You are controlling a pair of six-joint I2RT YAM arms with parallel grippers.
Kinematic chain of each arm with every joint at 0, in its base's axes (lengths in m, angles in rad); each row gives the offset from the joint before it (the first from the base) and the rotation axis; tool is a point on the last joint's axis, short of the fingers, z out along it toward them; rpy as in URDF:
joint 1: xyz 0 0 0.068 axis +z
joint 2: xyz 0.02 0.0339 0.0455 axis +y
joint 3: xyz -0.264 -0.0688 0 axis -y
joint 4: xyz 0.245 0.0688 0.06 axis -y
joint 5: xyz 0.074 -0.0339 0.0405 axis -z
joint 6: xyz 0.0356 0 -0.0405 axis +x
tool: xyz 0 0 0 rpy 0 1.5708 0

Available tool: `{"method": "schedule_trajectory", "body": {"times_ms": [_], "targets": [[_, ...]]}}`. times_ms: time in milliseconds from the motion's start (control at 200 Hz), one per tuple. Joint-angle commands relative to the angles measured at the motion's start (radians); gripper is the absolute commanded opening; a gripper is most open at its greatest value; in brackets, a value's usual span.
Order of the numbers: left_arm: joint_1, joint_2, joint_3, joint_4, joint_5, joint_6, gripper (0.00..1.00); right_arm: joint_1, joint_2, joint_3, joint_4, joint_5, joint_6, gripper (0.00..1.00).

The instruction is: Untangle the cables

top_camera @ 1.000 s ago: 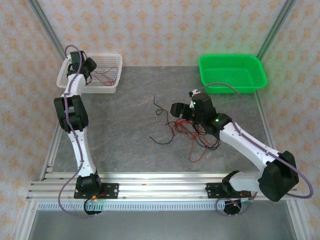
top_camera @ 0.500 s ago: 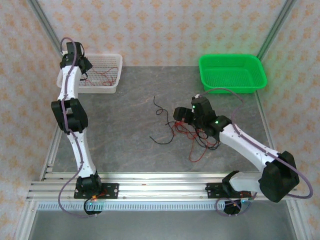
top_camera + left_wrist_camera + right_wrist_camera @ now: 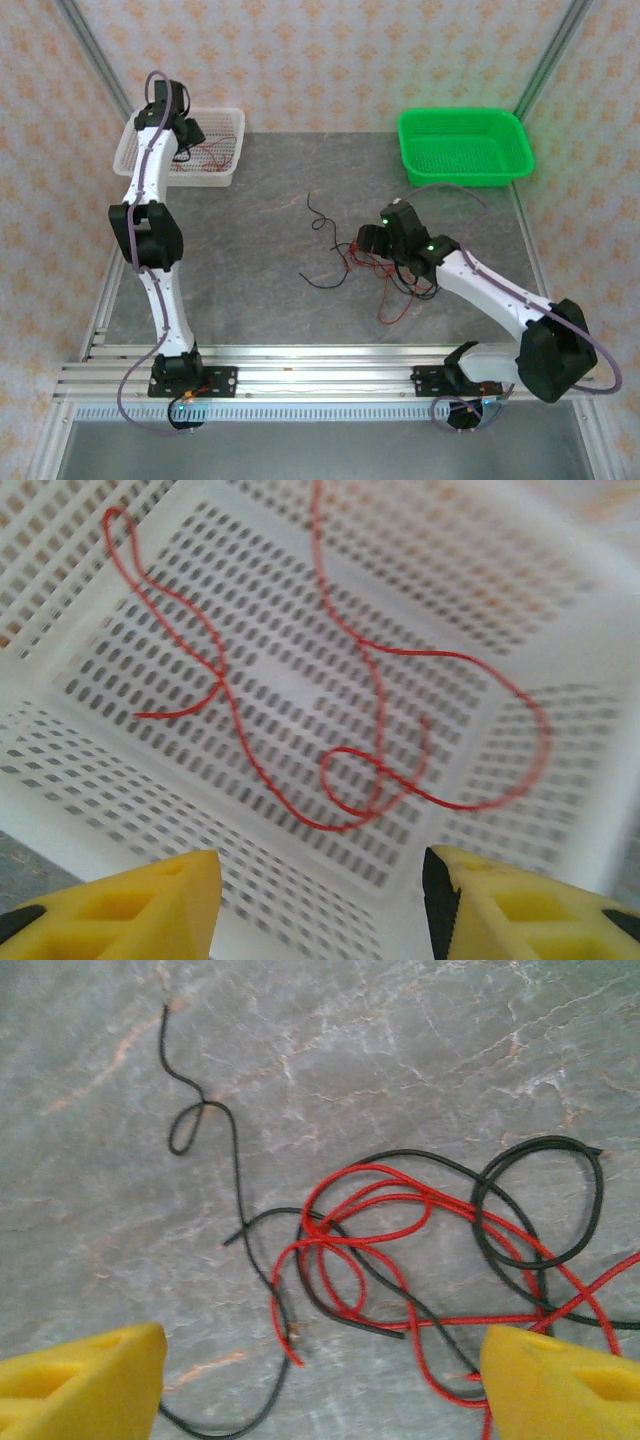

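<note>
Upper left, the left pincer [image 3: 320, 885] hangs released over the white basket [image 3: 60, 810] holding a red cable [image 3: 222, 680]. Centre right, the right pincer [image 3: 320, 1370], spread and empty, hovers over the cables [image 3: 395, 275] snarled on the surface [image 3: 450, 1040]. Best pinch one loose strand end, then pull slowly.

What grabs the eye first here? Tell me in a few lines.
A snarl of red and black cables lies on the grey table, centre-right, with the right gripper open above it. At the far left, the left gripper hangs open over a white basket holding a red cable. A bright green basket sits at the far right corner.
</note>
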Motion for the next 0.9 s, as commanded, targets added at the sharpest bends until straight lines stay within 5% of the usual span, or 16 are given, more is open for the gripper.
{"method": "schedule_trajectory", "body": {"times_ms": [0,275,801,896], "targets": [[-0.018,-0.154,0.011,-0.012,-0.003,0.031,0.59,0.007,0.062,0.013,-0.051,0.041,-0.032,0.76],[-0.083,-0.377,-0.043,-0.027,0.000,0.059,0.62,0.083,0.320,0.241,-0.091,0.047,-0.162,0.69],[-0.169,-0.973,-0.762,0.209,0.024,0.012,0.62,0.083,0.835,0.660,-0.163,0.060,-0.228,0.52],[-0.177,-1.020,-0.836,0.212,0.036,0.009,0.62,0.083,0.864,0.662,-0.155,0.063,-0.217,0.40]]}}
